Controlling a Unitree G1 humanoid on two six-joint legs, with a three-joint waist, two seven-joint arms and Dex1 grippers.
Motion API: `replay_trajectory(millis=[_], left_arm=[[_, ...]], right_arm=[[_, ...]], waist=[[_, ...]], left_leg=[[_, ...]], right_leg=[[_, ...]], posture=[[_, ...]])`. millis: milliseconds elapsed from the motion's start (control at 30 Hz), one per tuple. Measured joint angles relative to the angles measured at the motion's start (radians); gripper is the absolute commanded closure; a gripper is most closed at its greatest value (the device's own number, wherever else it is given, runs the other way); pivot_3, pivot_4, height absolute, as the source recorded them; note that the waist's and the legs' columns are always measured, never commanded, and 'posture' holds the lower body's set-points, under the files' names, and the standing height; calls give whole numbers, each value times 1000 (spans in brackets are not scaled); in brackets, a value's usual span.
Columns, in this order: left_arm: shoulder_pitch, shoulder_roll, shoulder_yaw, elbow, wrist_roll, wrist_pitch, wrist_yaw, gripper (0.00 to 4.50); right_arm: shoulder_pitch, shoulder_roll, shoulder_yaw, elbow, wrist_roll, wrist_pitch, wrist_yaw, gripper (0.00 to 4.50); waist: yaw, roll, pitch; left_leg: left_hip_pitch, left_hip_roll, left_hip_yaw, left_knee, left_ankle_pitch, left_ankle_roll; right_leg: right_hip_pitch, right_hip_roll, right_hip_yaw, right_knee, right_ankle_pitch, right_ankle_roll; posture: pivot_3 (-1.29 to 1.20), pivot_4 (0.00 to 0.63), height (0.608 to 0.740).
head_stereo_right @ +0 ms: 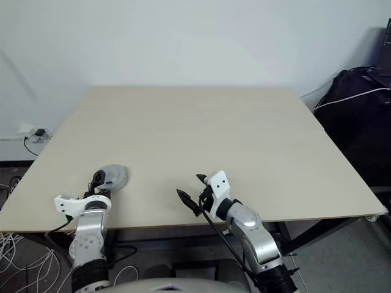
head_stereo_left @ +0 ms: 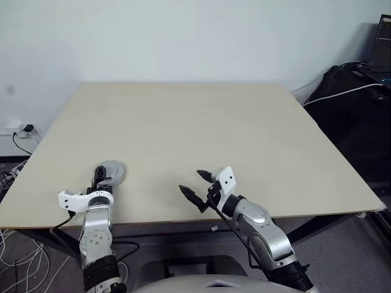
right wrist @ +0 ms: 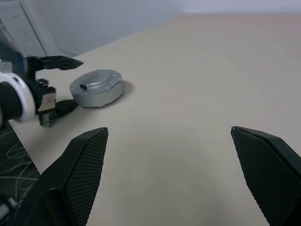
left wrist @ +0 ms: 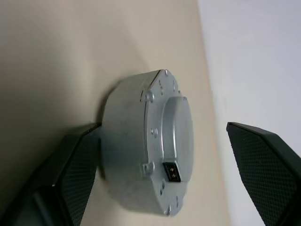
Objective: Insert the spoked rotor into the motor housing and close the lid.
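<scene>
The motor housing [head_stereo_left: 112, 173] sits closed in the lower left of the head view, a squat silver-grey drum with a domed lid [left wrist: 178, 136], small screws and a dark connector slot. The left gripper [head_stereo_left: 98, 180] flanks it, fingers spread wide; the right gripper [head_stereo_left: 197, 185] gapes empty.

One closed silver motor housing [head_stereo_left: 112, 173], one table [head_stereo_left: 244, 140], two grippers.

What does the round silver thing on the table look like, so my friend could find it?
Look at the big beige table, at its near edge by the left gripper. The closed motor housing is a squat grey metal drum, lid on top, with a small dark socket.
</scene>
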Motion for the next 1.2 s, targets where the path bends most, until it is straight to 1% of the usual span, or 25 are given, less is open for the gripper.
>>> replay_trajectory(millis=[267, 333, 433, 533, 600, 700, 833, 900, 967, 1067, 1200], left_arm=[[141, 8, -53, -129, -34, 67, 26, 45], [195, 17, -90, -175, -28, 95, 25, 45], [294, 27, -175, -247, 28, 121, -21, 45], [375, 36, -302, -293, 181, 106, -121, 45], [388, 54, -372, -294, 268, 92, -179, 45], [384, 69, -442, -297, 394, 35, -250, 45], [374, 113, -490, -293, 577, -93, -314, 45], [367, 129, -509, -259, 688, -194, -339, 45], [367, 136, -523, -225, 767, -264, -348, 45], [367, 140, -534, -174, 859, -350, -359, 45], [368, 170, -550, -106, 967, -453, -367, 45]], right_arm=[[1, 4, 0, 1, 0, 2, 2, 0], [1, 4, -1, 1, 1, 12, 2, 0], [1, 2, -3, 2, 1, 20, 4, 0], [4, -3, -4, 3, 0, 19, 7, 0], [7, -6, -4, 6, -2, 16, 7, 0], [10, -10, -4, 13, -18, -5, 0, 0], [20, -10, -22, 44, -48, -56, -24, 0], [25, -6, -31, 63, -62, -90, -38, 0], [31, -5, -31, 71, -79, -125, -44, 0], [38, -5, -31, 90, -110, -183, -60, 0], [59, -5, -30, 114, -149, -238, -73, 0]], waist=[[4, 2, -1], [5, 4, -2], [7, 7, -1], [15, 9, 0], [18, 8, 2], [15, 8, 3], [13, 10, 3], [15, 11, 3], [16, 11, 4], [17, 11, 4], [18, 12, 5]], left_leg=[[1, 0, 1, 0, -1, 1], [1, 0, 1, 0, -1, 1], [0, 0, 2, 0, -2, 2], [0, -2, 2, 0, -4, 1], [0, -1, 2, 0, -6, 1], [0, 1, 2, 0, -5, 1], [-3, 1, 2, -1, -3, 3], [-3, 1, 2, -2, -3, 4], [-4, 1, 2, -2, -3, 4], [-5, 1, 3, -2, -4, 5], [-4, 1, 3, -2, -4, 6]], right_leg=[[0, -1, 0, 0, 0, -1], [0, -1, 0, 0, -1, -1], [-1, -2, 0, 0, -1, -1], [-3, -3, 0, -1, -1, -1], [-5, -2, 0, 0, -1, -1], [-8, -1, 0, 1, -1, -1], [-11, 0, 0, 2, -2, -2], [-12, -1, 0, 2, -2, -3], [-12, -1, 0, 1, -2, -3], [-12, -1, 0, 1, -2, -3], [-12, -1, 0, 1, -2, -3]], posture=[[0, 0, 740], [0, 0, 740], [0, 0, 740], [0, 0, 740], [0, 0, 740], [0, 0, 740], [0, 0, 740], [0, 0, 740], [0, 0, 740], [0, 0, 740], [0, 0, 740]])
